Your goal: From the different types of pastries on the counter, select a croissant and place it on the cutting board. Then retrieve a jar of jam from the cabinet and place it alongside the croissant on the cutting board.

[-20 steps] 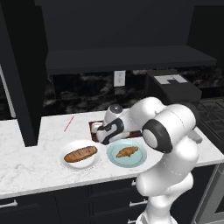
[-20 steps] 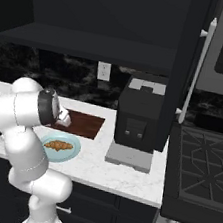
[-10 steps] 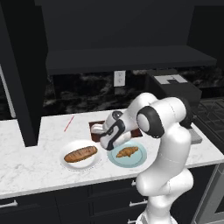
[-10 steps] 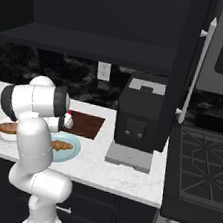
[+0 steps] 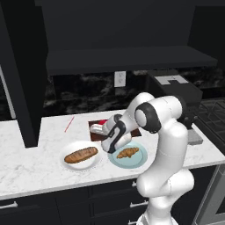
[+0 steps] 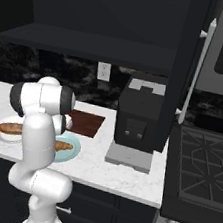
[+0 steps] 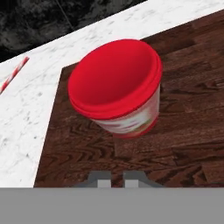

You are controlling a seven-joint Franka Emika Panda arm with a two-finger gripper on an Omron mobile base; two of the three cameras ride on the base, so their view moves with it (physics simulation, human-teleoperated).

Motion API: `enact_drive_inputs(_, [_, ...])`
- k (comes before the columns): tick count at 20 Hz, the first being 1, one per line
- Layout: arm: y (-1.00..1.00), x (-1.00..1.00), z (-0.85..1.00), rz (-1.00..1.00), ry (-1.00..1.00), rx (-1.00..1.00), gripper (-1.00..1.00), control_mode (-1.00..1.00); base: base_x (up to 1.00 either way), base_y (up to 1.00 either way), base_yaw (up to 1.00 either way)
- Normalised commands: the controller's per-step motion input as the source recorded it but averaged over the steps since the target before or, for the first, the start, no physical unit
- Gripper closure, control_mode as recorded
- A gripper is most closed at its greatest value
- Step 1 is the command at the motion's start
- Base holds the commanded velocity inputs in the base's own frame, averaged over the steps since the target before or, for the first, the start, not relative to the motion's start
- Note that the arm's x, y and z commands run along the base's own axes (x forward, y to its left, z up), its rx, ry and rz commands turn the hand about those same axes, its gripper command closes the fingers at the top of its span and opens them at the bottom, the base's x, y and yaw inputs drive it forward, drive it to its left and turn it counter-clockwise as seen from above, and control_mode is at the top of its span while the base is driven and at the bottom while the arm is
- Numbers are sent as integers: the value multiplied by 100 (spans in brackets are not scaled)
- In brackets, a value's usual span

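Jam jar point(image 7: 114, 89), red-lidded, stands upright on the cutting board point(image 7: 183, 127) near its corner, at twelve o'clock from the jaws point(image 7: 110, 178) in the hand view. Both dark tips sit side by side with only a sliver between them, gripping nothing, clear of the jar. From the left base view the croissant point(image 5: 128, 153) lies on a pale blue plate point(image 5: 139, 161) on the counter point(image 5: 35, 167), at six o'clock from the board; the longer loaf point(image 5: 81, 154) rests on a white plate point(image 5: 79, 164) at the croissant's nine o'clock.
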Motion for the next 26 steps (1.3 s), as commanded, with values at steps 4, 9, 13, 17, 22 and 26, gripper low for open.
enact_drive_inputs(4, [32,-41,-47,-1,0,4,-100,-100,0,0,0])
enact_drive_inputs(9, [4,-7,57,-3,0,9,-100,-100,0,0,0])
enact_drive_inputs(13, [-13,-15,100,-14,6,2,-100,-100,0,0,0])
enact_drive_inputs(17, [-7,-15,100,-9,19,-1,-100,-100,0,0,0])
enact_drive_inputs(22, [-19,-10,100,-10,28,0,-100,-100,0,0,0])
enact_drive_inputs(26, [-56,0,100,-6,34,0,-100,-100,0,0,0])
